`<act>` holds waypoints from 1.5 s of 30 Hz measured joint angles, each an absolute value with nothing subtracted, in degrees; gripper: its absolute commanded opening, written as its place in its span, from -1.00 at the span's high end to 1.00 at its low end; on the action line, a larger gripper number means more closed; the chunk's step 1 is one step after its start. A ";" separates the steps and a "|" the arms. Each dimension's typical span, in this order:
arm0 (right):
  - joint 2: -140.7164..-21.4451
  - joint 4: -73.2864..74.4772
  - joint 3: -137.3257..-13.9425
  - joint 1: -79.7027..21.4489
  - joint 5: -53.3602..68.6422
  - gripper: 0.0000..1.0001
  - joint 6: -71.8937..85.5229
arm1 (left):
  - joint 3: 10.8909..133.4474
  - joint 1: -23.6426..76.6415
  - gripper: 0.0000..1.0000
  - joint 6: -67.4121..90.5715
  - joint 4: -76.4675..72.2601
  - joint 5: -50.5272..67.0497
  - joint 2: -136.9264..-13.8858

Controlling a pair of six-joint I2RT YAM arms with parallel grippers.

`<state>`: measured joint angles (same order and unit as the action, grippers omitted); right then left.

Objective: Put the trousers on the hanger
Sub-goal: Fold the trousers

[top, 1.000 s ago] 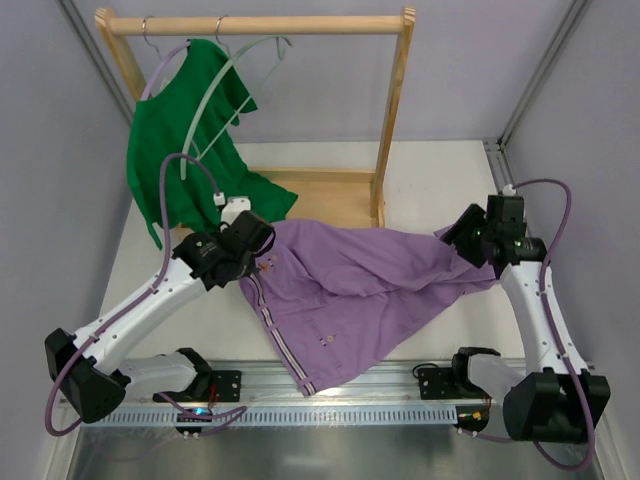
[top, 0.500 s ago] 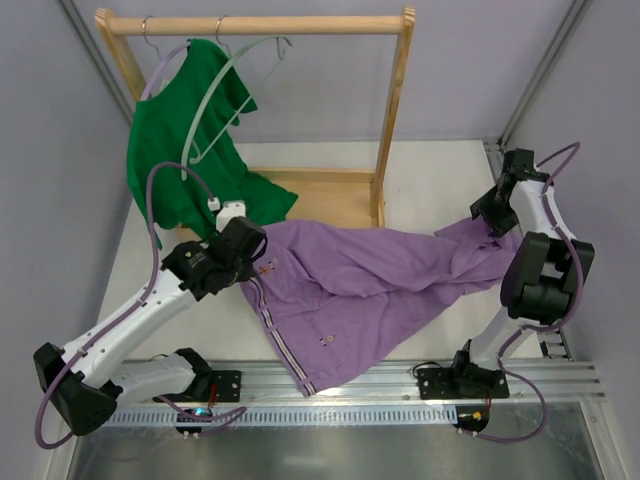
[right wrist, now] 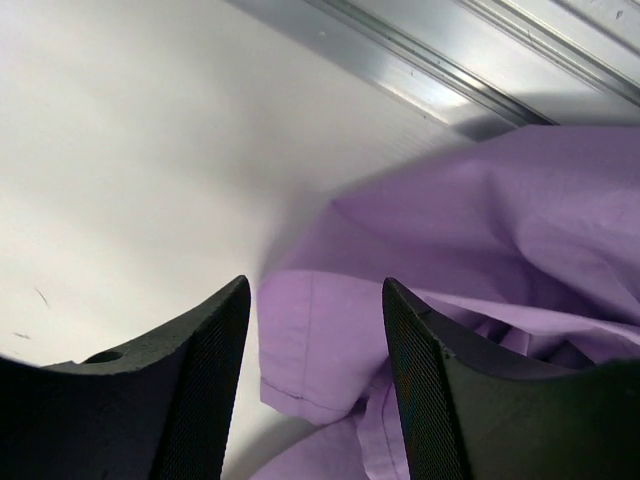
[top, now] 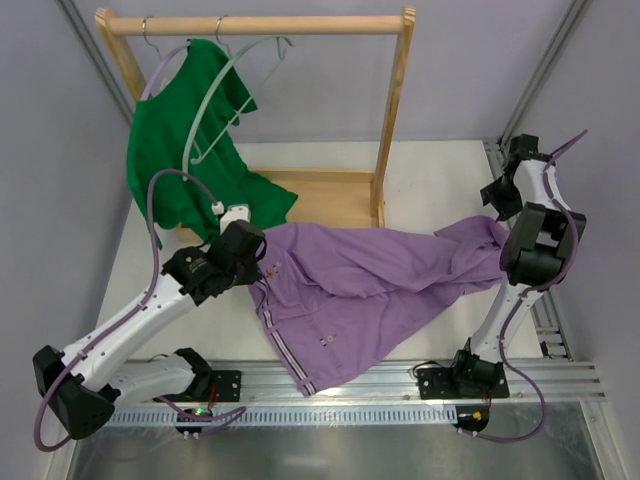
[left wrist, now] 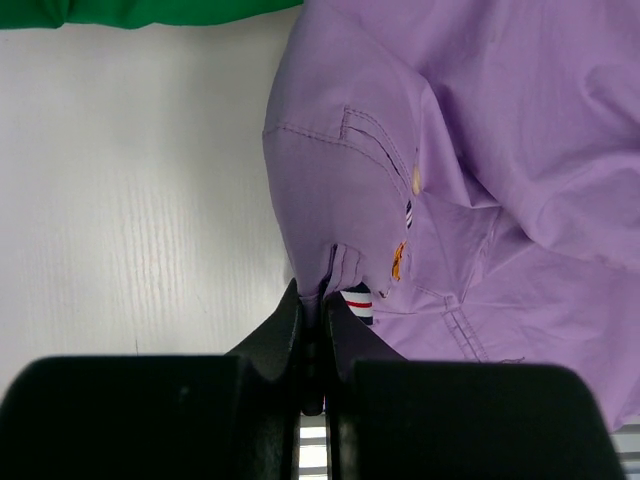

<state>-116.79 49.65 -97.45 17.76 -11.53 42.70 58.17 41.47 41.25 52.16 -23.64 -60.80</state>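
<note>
1. Two grippers matter here. The left gripper (left wrist: 313, 335) is pinched tight on the waistband corner of the trousers (top: 370, 280), just beside the striped tab (left wrist: 358, 298). The right gripper (right wrist: 315, 290) stands wide with nothing between its fingers, hovering over one leg hem (right wrist: 300, 385).
2. We see the trousers spread on the table (top: 430, 180) across the middle of the top view. The hanger (top: 212, 95) hangs from the wooden rail (top: 300, 22) at upper left, overlapping the green shirt (top: 165, 160) in that view and well apart from the trousers.
3. We judge the step in hand to be securing the garment at both ends before carrying it to the hanger. To do it well, we bring the right gripper down onto the hem at the lower centre of its wrist view and bite one clean fold, not the table.
4. The left pinch sits at the very edge of the cloth, so we lift slowly lest it slip free.
5. A second ago the right gripper sat higher over the leg end, right of centre. Now it is lower, toward the right edge of the frame, over the cloth. The left gripper and the trousers have barely shifted.
</note>
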 measured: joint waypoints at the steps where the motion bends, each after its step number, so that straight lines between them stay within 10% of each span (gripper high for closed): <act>1: -117.25 49.67 -98.08 17.76 -11.81 -0.18 42.94 | 58.15 41.47 0.99 41.25 52.05 -23.42 -60.60; 12: -129.49 51.51 -106.37 17.89 -12.97 -0.07 45.15 | 57.45 41.50 0.99 41.21 51.31 -22.46 -59.07; 18: -131.66 51.94 -109.43 17.96 -13.50 0.93 44.25 | 57.34 41.47 0.99 41.08 51.20 -23.16 -59.59; 27: -121.69 51.51 -107.83 18.02 -17.04 0.93 39.22 | 58.06 41.47 0.99 40.88 51.46 -25.15 -60.88; 32: -114.67 53.17 -108.38 18.02 -17.78 0.09 39.83 | 58.06 41.50 0.99 40.88 51.48 -25.06 -60.88; 45: -121.10 59.59 -105.25 18.13 -11.00 -0.21 50.81 | 58.06 41.47 0.99 40.91 51.07 -23.94 -60.88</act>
